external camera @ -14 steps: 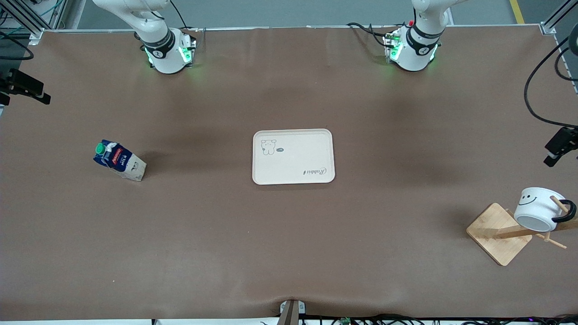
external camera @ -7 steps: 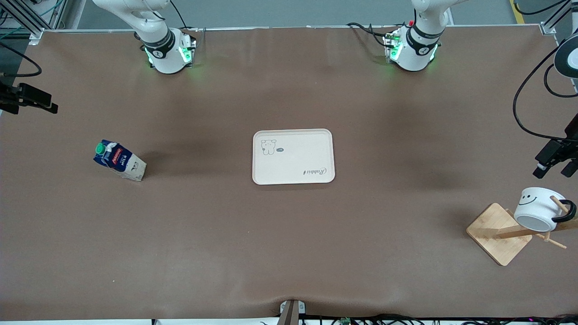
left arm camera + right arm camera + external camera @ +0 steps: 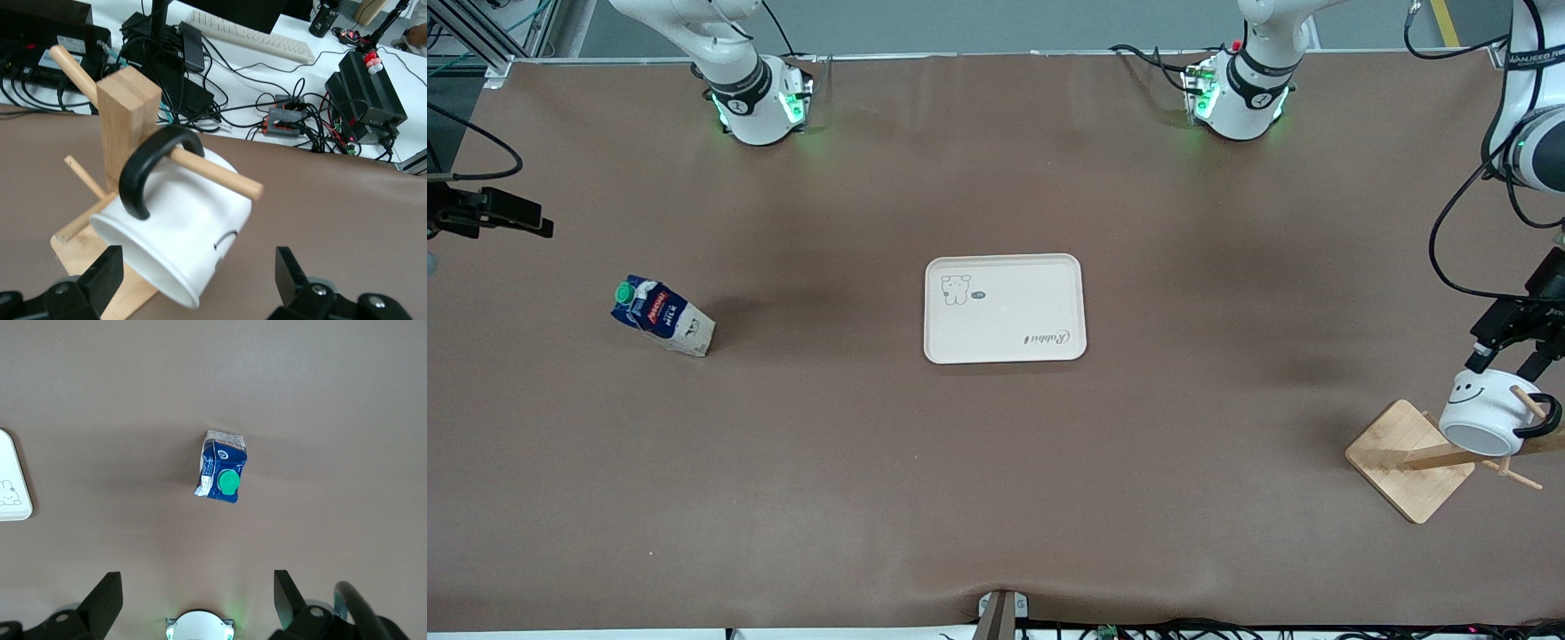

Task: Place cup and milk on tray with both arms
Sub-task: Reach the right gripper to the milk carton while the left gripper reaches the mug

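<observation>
- At the left arm's end of the table, the small white mug with a black smiley face and black handle (image 3: 1491,412) (image 3: 183,241) hangs by its handle on a peg of the wooden rack with a square base (image 3: 1409,459) (image 3: 127,127).
- Left gripper (image 3: 1504,354) (image 3: 193,280) hovers just over the mug, fingers spread apart, one to each side of it.
- Midway along the table lies the cream rectangular tray with a cartoon animal drawing (image 3: 1005,351) (image 3: 17,500), nothing on it.
- Toward the right arm's end stands the small blue and white gable-top milk carton with a green cap (image 3: 662,316) (image 3: 221,475), well apart from the tray.
- Right gripper (image 3: 511,218) (image 3: 193,597) hangs high above the carton, fingers released wide.
</observation>
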`<action>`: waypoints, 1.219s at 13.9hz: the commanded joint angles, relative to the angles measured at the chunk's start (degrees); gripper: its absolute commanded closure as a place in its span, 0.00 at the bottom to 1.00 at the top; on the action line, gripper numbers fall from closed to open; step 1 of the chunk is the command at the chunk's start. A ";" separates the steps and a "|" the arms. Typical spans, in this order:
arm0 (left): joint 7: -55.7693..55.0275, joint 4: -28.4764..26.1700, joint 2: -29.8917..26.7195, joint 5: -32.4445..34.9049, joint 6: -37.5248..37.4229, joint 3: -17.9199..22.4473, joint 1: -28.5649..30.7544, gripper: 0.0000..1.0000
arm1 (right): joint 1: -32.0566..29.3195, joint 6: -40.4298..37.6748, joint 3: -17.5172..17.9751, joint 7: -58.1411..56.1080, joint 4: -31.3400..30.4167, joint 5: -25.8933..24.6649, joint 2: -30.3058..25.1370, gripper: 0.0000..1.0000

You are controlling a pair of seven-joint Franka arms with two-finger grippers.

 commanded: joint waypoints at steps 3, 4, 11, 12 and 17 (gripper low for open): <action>5.77 3.03 2.85 -6.28 -0.49 -0.28 0.52 0.00 | -2.27 -5.81 0.42 0.74 0.67 -0.27 2.61 0.00; 5.78 3.39 3.20 -7.42 -0.49 -0.37 0.43 0.00 | -2.62 -6.52 0.42 0.82 0.67 -0.27 3.06 0.00; 6.83 3.48 3.56 -8.66 -1.72 -0.37 0.26 0.29 | -2.54 -6.53 0.42 0.47 0.93 -0.53 6.48 0.00; 6.92 3.39 3.56 -8.66 -1.72 -0.45 0.25 0.35 | -2.63 -6.35 0.42 0.38 1.20 -0.97 8.49 0.00; 6.92 2.86 3.03 -8.66 -2.42 -0.45 -0.18 0.75 | -3.68 -5.31 0.42 0.91 1.37 -0.63 10.97 0.00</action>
